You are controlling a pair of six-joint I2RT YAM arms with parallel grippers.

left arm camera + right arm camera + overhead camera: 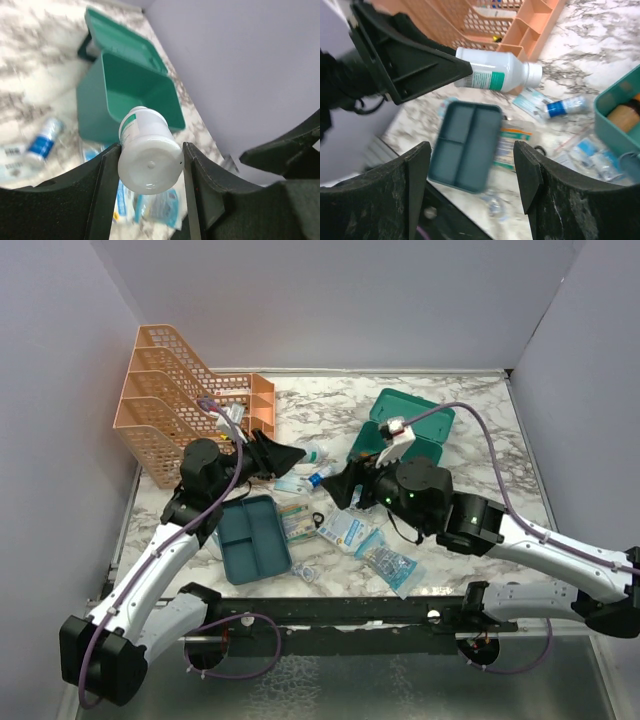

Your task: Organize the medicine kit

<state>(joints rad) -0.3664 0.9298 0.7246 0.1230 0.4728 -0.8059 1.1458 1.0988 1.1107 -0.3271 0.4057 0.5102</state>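
Note:
The teal medicine kit (pixel 412 426) stands open at the back right, its lid tipped back; it also shows in the left wrist view (pixel 131 95) and at the right edge of the right wrist view (pixel 619 116), with a brown bottle (pixel 626 114) inside. My left gripper (pixel 297 453) is shut on a white bottle with a green label (pixel 150 160), held sideways above the table and left of the kit. The bottle shows in the right wrist view (pixel 497 74). My right gripper (pixel 335 490) is open and empty (pixel 472 177), above the middle of the table.
An orange mesh file rack (pixel 170 405) stands at the back left. The flat teal divided tray (pixel 252 538) lies near the front. A small blue-labelled vial (pixel 565 106), a plaster box (pixel 296 520) and clear sachets (pixel 388 562) lie between the arms. Grey walls close three sides.

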